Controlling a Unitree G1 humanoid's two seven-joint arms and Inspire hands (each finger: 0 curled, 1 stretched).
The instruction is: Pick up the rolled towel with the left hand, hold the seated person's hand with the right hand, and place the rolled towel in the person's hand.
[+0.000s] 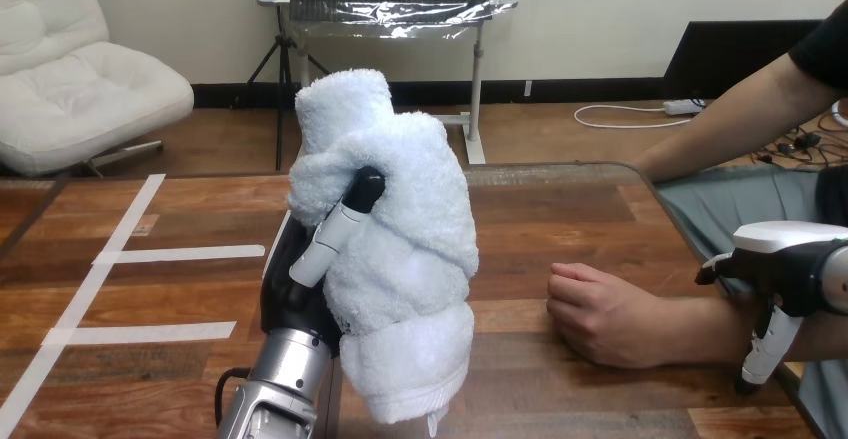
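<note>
While the left hand grips the rolled white towel above the table's middle, the right hand is by the person's wrist; its grip I cannot tell. Next it must hold the person's hand.

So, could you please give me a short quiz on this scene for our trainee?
1. True or false: the towel lies flat on the table.
2. What holds the towel: A) the robot's left hand, B) the person's hand, C) nothing?
3. Fill in: the person's hand rests on the table as a closed ____.
Key: 1 false, it is raised above the table; 2 A; 3 fist.
</note>
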